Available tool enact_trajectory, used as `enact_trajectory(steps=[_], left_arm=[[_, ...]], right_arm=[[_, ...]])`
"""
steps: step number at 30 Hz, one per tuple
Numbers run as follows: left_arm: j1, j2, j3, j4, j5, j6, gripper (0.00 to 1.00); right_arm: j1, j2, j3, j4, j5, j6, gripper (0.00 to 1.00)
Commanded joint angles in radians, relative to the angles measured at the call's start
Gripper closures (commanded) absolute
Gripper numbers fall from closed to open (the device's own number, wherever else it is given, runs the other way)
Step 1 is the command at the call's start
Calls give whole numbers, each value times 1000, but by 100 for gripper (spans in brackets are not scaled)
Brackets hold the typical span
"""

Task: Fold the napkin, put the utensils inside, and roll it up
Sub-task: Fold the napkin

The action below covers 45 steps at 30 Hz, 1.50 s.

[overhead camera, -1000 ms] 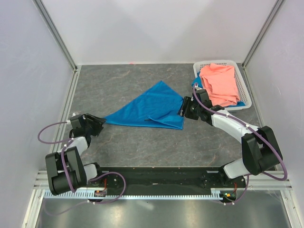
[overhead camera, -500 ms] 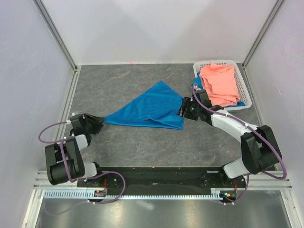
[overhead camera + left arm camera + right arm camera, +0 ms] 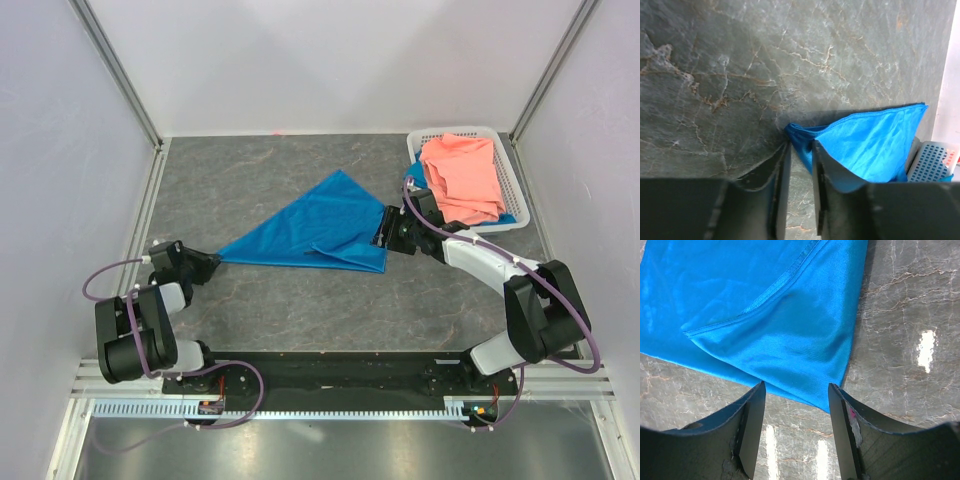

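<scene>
Currently left gripper is pinching the napkin corner between nearly closed fingers; right gripper is sitting spread wide, napkin's opposite corner lying just ahead, ungripped.

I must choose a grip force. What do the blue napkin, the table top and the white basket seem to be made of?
Napkin: soft woven cloth, probably microfibre; slight sheen, stitched hem, folds limply.
Table top: looks like grey marbled stone or a printed laminate; veins, glossy reflections.
Basket: likely moulded white plastic; perforated walls.
</scene>
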Motion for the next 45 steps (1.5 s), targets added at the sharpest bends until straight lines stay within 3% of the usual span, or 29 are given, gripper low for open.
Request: enact_trajectory(steps=[1,4,5,8,17,23,31,36,45], left_arm=[[7,9,-5,40,-27,19,73],[7,12,1,46,-12,42,74],[6,14,1,51,-9,46,85],[6,15,5,60,-6,62,97],[-14,-6,8,112,40,112,98],[-102,-43,34,140,80,150,98],[-371,-69,149,140,62,215,98],[-549,52,274,160,51,217,98],[-761,278,475,219,58,200,98]], right_arm=[[-2,-26,32,19,-13,-8,39],[-2,-29,31,16,-17,-15,39],[-2,-27,31,13,-15,-18,39],[-2,-21,31,14,-20,-18,39],[-4,-9,26,13,-26,-30,39],[-4,-12,20,13,-32,-30,38],[-2,-16,17,13,-33,-30,39],[-2,-26,9,13,-29,-27,39],[-2,-53,-12,-7,-1,-36,39]])
